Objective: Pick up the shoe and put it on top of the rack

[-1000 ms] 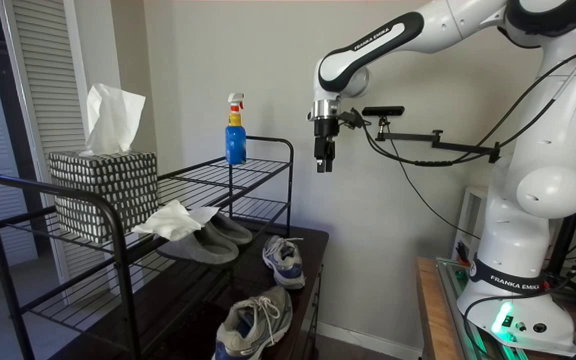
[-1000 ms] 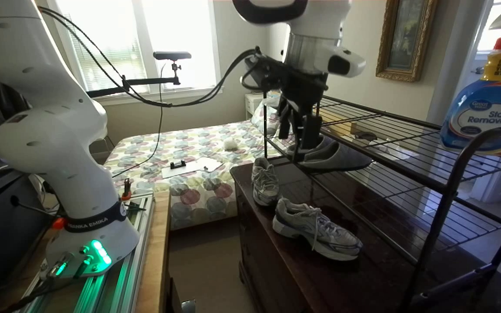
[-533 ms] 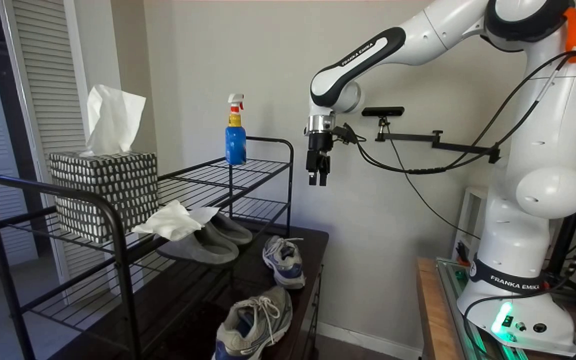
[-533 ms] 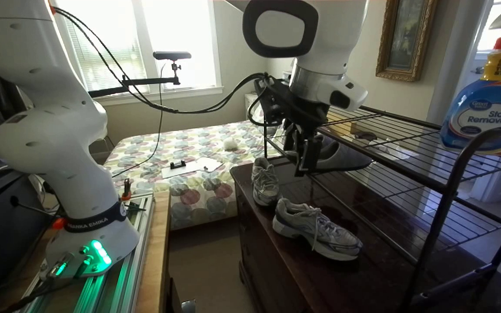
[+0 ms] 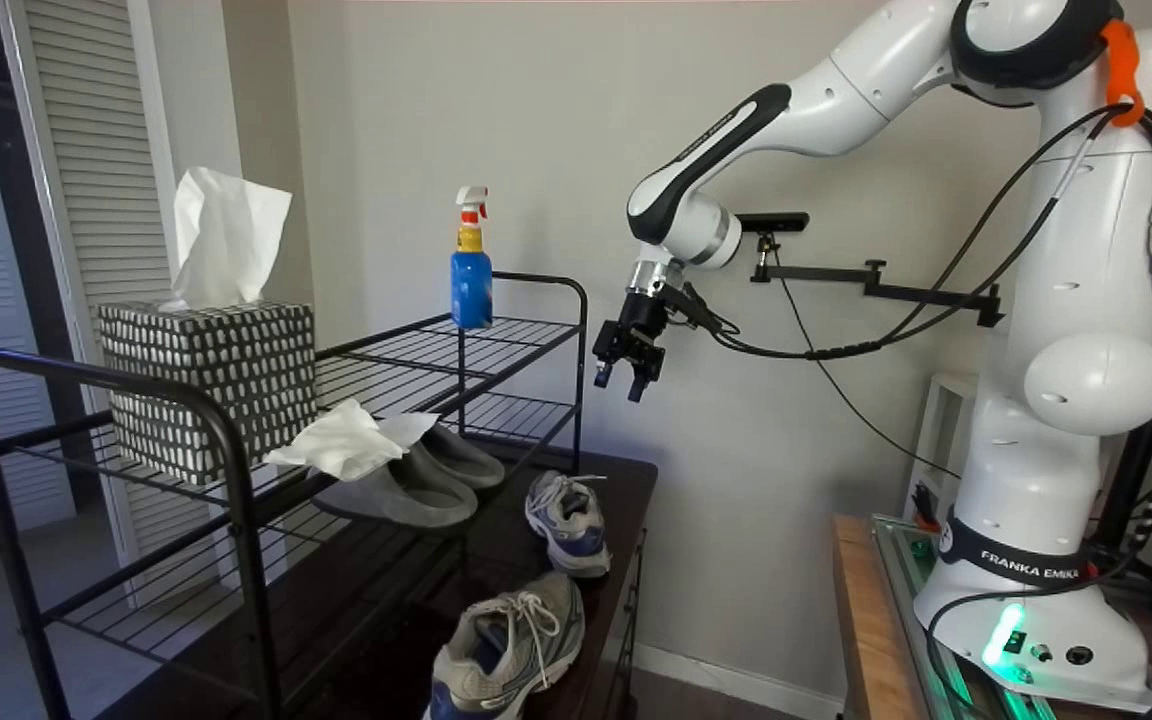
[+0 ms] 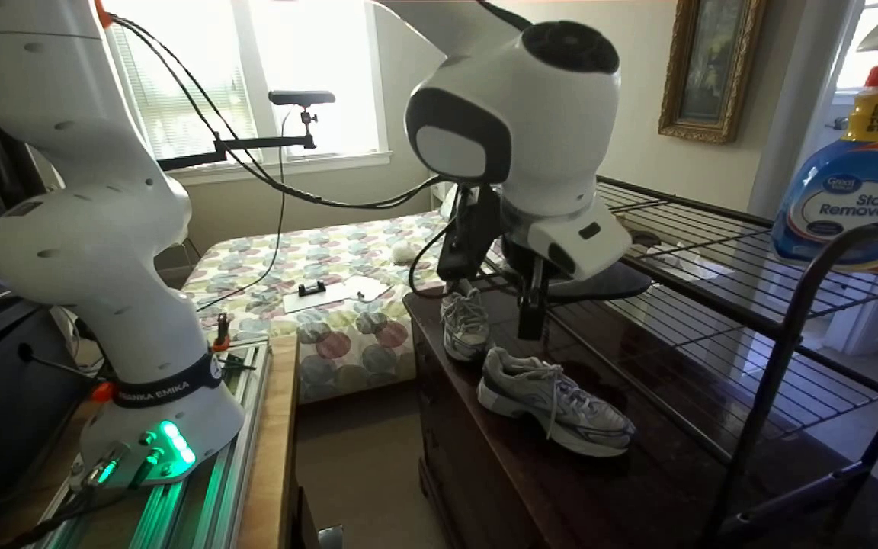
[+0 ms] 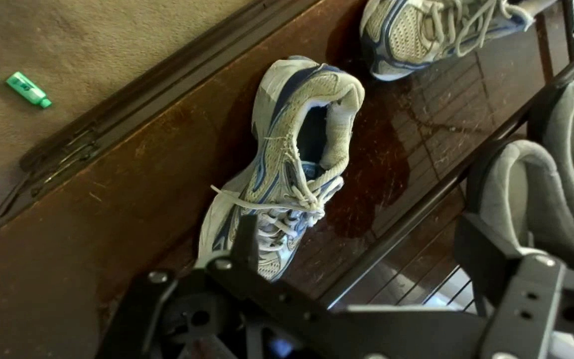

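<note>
Pale walls [image 5: 406,150] are enclosing a bedroom, where a patterned bed [image 6: 355,335] is occupying the far side in an exterior view and a dark wooden tabletop [image 6: 553,488] is lying nearer, on the right. In an exterior view, the shoe [image 5: 568,525], grey and white with blue accents, is resting upright on the far part of the tabletop, while another sneaker [image 5: 511,650] is sitting nearer, just beside it. To their left, a black metal rack [image 5: 249,560] is standing; a tissue box [image 5: 211,390] is occupying the near end of its top shelf, a blue spray bottle [image 5: 472,285] is standing upright towards the far end, and grey slippers [image 5: 391,495] are lying on the shelf below. A white robot arm [image 5: 846,100] is arching in from the right and is carrying the end effector [image 5: 620,388] well above the tabletop, tilted with its tips towards the rack. Its fingers [image 7: 246,244] are standing wide apart. In the wrist view, the finger at the left is overlapping the toe of the shoe, the finger at the right is crossing in front of the slippers, and a small green bottle [image 7: 28,89] is lying on the carpet [image 7: 132,35] at the left.
</note>
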{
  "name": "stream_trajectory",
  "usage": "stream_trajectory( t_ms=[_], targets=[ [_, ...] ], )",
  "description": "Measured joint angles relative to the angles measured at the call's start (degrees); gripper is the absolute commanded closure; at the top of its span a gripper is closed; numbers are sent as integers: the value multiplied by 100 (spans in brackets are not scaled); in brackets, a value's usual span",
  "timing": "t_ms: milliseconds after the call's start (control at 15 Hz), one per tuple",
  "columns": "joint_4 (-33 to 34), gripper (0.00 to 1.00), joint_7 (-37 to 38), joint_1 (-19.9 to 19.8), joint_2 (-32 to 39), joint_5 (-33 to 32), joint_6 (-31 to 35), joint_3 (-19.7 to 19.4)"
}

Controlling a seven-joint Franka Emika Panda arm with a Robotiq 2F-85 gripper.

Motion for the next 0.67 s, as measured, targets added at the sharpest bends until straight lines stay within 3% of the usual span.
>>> stream_trajectory(
  t_ms=[267,667],
  targets=[
    [-541,0,-333,-9,255,1643,1162,132],
    [-587,0,-1059,46,886,4163,2643,669]
  ],
)
